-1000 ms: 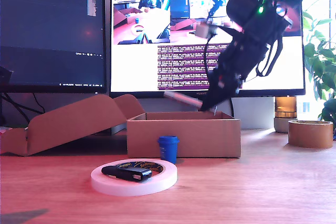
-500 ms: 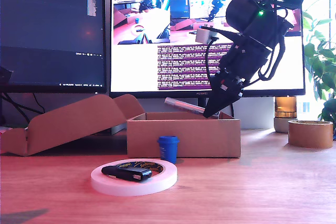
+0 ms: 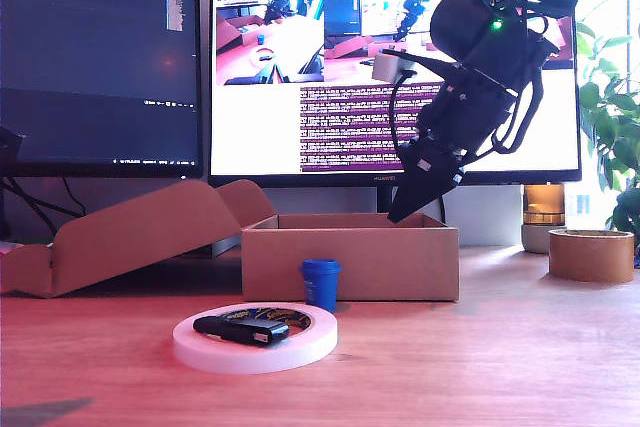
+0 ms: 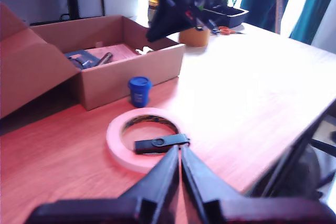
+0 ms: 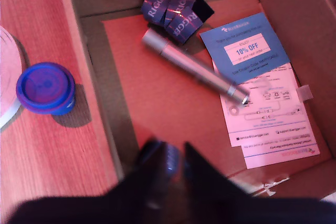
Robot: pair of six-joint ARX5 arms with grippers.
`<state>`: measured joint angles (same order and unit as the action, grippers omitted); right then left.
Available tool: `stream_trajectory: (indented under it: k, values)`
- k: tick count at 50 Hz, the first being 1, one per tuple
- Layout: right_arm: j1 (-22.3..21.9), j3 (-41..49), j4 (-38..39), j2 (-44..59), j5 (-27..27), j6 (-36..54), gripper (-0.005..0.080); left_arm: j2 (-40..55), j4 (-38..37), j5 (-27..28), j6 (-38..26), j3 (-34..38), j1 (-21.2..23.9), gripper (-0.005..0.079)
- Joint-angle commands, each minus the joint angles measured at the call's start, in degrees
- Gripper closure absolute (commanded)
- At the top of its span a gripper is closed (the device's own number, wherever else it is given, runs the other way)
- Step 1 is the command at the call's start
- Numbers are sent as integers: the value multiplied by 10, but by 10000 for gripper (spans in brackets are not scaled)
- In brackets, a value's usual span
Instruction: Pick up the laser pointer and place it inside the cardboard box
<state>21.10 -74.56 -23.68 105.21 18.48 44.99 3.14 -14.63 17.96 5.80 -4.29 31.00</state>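
Observation:
The silver-grey laser pointer [image 5: 194, 66] lies loose on the floor of the cardboard box [image 5: 89, 77], partly on a printed leaflet; the first wrist view also shows the laser pointer [image 4: 103, 57] inside the cardboard box [image 4: 131, 72]. In the exterior view the cardboard box [image 3: 350, 262] hides it. My second gripper [image 3: 398, 215] hangs just above the box's back rim, its fingers [image 5: 205, 174] slightly apart and holding nothing. My first gripper [image 4: 180, 169] is shut on nothing, low over the table in front of the tape ring.
A small blue cap [image 3: 320, 283] stands before the box. A white tape ring [image 3: 255, 337] carries a black clip gadget [image 3: 240, 328]. A flat flapped cardboard piece [image 3: 130, 232] lies at the exterior view's left, a brown tape roll [image 3: 591, 254] at its right. Monitors stand behind.
The laser pointer was in my second gripper's jaws above the box rim; now it is let go and lies inside the box. The second arm lowered slightly, then held still.

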Motion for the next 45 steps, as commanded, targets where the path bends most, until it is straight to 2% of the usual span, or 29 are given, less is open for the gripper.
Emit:
stream_trajectory:
  k: [1,10,23,29,45]
  values:
    - [3,5,-1,1,0,-22,762,2,8,-9,-2,6,1,764]
    - [3,5,6,-1,22,-145,762,2,26,-43,-2,6,1,764]
    - [-4,2,16,-8,18,-308,762,2,27,-52,-2,6,1,764]
    - [-7,3,24,-35,-21,-349,762,2,26,-54,-2,6,1,764]
    - [-7,12,-8,-158,-124,-380,762,2,26,-65,-2,6,1,764]
